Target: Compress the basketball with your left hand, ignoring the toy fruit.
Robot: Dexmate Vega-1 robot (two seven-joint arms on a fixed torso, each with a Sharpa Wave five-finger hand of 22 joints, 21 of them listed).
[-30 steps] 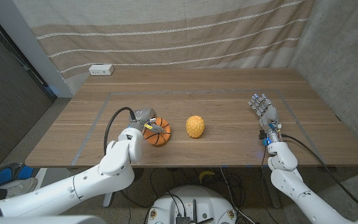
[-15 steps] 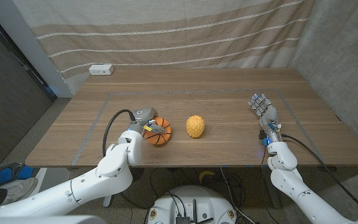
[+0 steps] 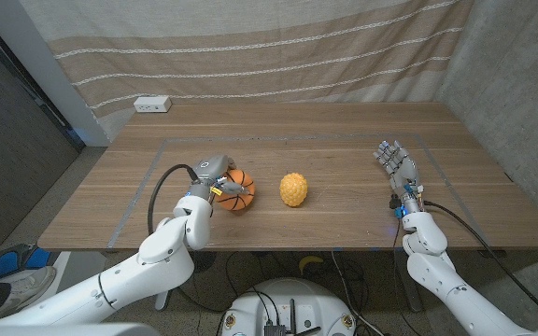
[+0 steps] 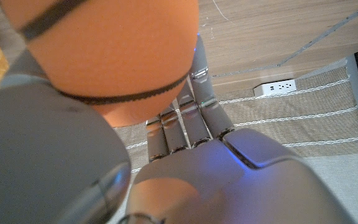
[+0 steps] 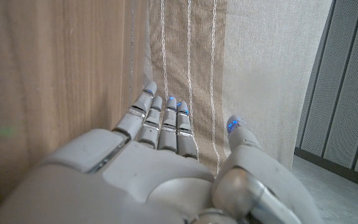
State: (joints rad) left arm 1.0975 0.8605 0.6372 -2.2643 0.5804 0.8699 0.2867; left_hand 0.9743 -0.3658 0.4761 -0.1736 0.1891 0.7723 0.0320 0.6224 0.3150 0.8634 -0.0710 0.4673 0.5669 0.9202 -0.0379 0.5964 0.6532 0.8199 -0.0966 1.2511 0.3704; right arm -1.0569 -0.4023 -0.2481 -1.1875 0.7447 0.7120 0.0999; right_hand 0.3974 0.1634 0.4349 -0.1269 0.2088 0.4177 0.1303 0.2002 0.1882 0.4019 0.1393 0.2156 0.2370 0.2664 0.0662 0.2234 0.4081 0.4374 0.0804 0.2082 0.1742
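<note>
While left hand (image 3: 211, 179) grips basketball (image 3: 237, 189) just above bench (image 3: 344, 149), fingers wrapped round it, yellow toy fruit (image 3: 293, 189) just beside; right hand (image 3: 396, 166) apart, fingers spread, holding nothing.

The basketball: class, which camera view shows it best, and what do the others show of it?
The head view: the whole basketball is held just above the table in the left hand. The left wrist view shows the ball as a cropped orange close-up above the fingers. The right wrist view faces that arm's own hand.
</note>
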